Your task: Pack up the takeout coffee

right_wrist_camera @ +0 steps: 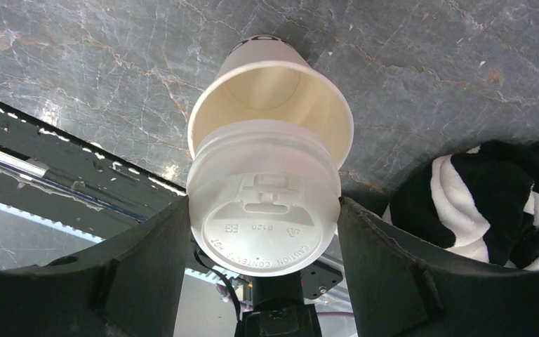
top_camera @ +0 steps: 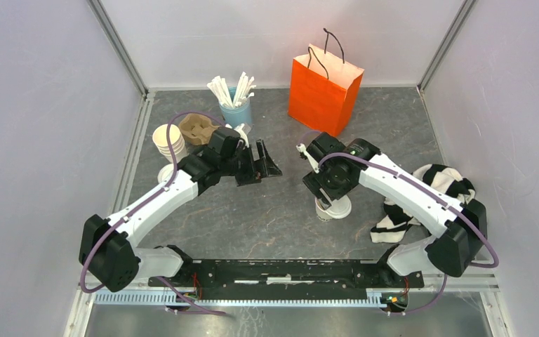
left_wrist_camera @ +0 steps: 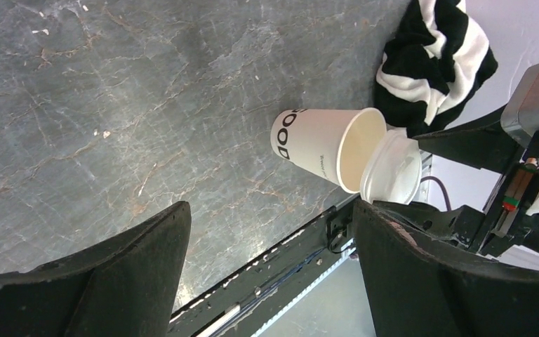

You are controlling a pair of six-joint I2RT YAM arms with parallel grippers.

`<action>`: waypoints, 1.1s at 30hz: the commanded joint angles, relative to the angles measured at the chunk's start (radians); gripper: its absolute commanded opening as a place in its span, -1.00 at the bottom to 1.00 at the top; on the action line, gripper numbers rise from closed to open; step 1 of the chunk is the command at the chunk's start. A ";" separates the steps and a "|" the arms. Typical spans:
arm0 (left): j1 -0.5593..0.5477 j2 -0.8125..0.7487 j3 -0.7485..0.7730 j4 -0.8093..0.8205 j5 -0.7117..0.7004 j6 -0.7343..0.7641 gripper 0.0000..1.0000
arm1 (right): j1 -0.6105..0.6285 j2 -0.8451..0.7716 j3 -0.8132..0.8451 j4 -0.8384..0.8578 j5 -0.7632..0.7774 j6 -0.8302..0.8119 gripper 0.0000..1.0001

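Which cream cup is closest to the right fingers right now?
The lone printed cup near the striped cloth, directly below the right gripper, whose fingers hold a white lid over its rim. The stacked cups sit far left.

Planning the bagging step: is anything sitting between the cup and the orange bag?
Nothing visible on the table between cup and orange bag. Only the right gripper, holding the lid at the cup, hangs above.

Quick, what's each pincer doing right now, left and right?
Left pincer: open, empty.
Right pincer: closed on the lid, at the rim of the cup.
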 commanded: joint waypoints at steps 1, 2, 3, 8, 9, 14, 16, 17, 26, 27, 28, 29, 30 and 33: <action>0.001 -0.030 -0.003 -0.003 -0.009 0.058 0.82 | 0.005 0.025 0.037 0.044 0.000 0.013 0.53; 0.001 -0.031 -0.002 -0.006 -0.009 0.061 0.82 | 0.006 0.028 0.039 0.050 -0.006 0.012 0.54; 0.001 -0.030 0.000 -0.007 -0.009 0.064 0.82 | 0.006 0.032 0.039 0.056 -0.003 0.012 0.54; 0.001 -0.026 0.010 -0.019 -0.012 0.074 0.81 | 0.006 0.035 0.033 0.094 0.003 0.015 0.57; 0.001 -0.025 0.012 -0.020 -0.012 0.076 0.82 | 0.006 0.036 0.034 0.100 0.007 0.016 0.57; 0.001 -0.016 0.024 -0.033 -0.012 0.086 0.82 | 0.005 0.050 0.026 0.108 0.037 0.013 0.59; 0.001 -0.013 0.032 -0.041 -0.013 0.092 0.82 | 0.005 0.047 0.018 0.116 0.039 0.010 0.61; 0.001 -0.010 0.037 -0.045 -0.016 0.095 0.82 | 0.004 0.048 0.018 0.117 0.039 0.009 0.61; 0.001 0.016 0.062 -0.049 -0.014 0.109 0.82 | 0.002 0.057 0.020 0.111 0.057 -0.002 0.64; 0.000 0.019 0.065 -0.051 -0.014 0.111 0.82 | 0.002 0.058 0.020 0.111 0.056 -0.003 0.64; 0.001 0.023 0.068 -0.055 -0.013 0.113 0.82 | 0.000 0.058 0.020 0.108 0.055 -0.003 0.64; 0.001 0.026 0.071 -0.056 -0.012 0.115 0.81 | -0.001 0.057 0.018 0.107 0.059 -0.003 0.64; 0.001 0.029 0.073 -0.057 -0.012 0.117 0.81 | -0.001 0.054 0.016 0.111 0.061 -0.003 0.64; 0.001 0.035 0.078 -0.057 -0.012 0.116 0.81 | -0.002 0.053 0.005 0.117 0.065 -0.005 0.66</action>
